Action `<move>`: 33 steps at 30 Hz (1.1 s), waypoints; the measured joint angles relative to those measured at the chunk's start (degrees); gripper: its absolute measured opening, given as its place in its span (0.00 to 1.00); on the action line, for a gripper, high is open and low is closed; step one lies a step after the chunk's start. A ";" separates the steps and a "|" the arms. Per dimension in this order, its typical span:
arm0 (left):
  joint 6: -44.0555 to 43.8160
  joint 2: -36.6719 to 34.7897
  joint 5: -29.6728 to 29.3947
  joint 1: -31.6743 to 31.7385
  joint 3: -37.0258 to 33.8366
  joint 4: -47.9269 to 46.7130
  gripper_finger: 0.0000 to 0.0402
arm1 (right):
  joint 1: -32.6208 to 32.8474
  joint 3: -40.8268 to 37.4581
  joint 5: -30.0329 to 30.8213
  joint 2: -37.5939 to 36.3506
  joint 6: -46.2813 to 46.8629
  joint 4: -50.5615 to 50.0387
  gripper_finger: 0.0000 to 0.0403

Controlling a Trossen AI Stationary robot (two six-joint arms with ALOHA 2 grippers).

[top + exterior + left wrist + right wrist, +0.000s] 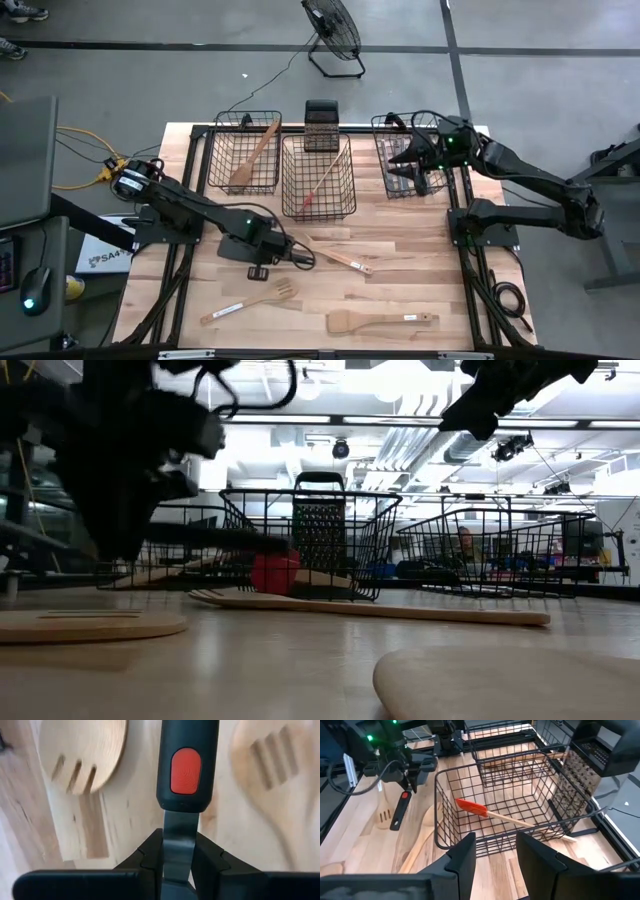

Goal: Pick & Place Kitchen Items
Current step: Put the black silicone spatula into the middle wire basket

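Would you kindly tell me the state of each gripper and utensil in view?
left gripper: shut on black-handled utensil
right gripper: jaws open, empty
red spatula: lying in middle basket
wooden fork: flat on table
slotted wooden spatula: flat on table

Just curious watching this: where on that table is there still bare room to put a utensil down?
Bare wood lies right of the wooden spatula, below the right basket, and along the table's left edge. It is crowded mid-table, around the left claw, the wooden fork and the wooden spoon.
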 joint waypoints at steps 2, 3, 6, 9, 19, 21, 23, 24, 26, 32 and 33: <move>-1.54 -0.05 0.27 -0.01 1.46 0.33 0.16 | 0.41 0.00 0.02 0.00 0.00 0.00 0.33; -2.32 -0.09 0.42 -0.01 2.14 0.28 0.16 | 0.58 0.00 0.07 0.00 0.00 0.00 0.33; -4.37 -0.09 1.20 -0.01 4.49 0.17 0.16 | 0.90 0.00 0.13 0.00 0.00 0.00 0.33; -5.84 -0.11 1.80 -0.01 7.10 0.25 0.16 | 0.90 0.00 -0.05 0.00 0.00 -0.08 0.33; -6.04 -0.17 0.16 -0.01 14.00 0.61 0.16 | 0.90 0.00 -2.68 0.00 0.00 -0.13 0.33; -6.04 -0.17 -0.24 -0.01 15.09 0.59 0.16 | 0.90 0.00 -3.28 0.00 0.00 -0.13 0.33; -6.06 -0.17 -0.48 -0.01 16.19 0.55 0.16 | 0.90 0.00 -3.83 0.01 0.00 -0.12 0.33; -6.04 -0.17 -0.56 -0.01 16.86 0.53 0.16 | 0.90 0.00 -4.32 0.02 0.00 -0.13 0.33; -6.01 -0.17 -1.27 -0.01 18.24 0.65 0.16 | 0.90 0.00 -4.57 0.02 0.00 -0.07 0.33; -5.80 -0.20 -4.58 -0.01 22.29 0.59 0.16 | 0.90 0.00 -4.61 0.02 0.00 -0.04 0.33; -5.73 -0.20 -5.80 -0.01 23.03 0.61 0.16 | 0.91 0.00 -4.63 0.02 0.00 -0.04 0.33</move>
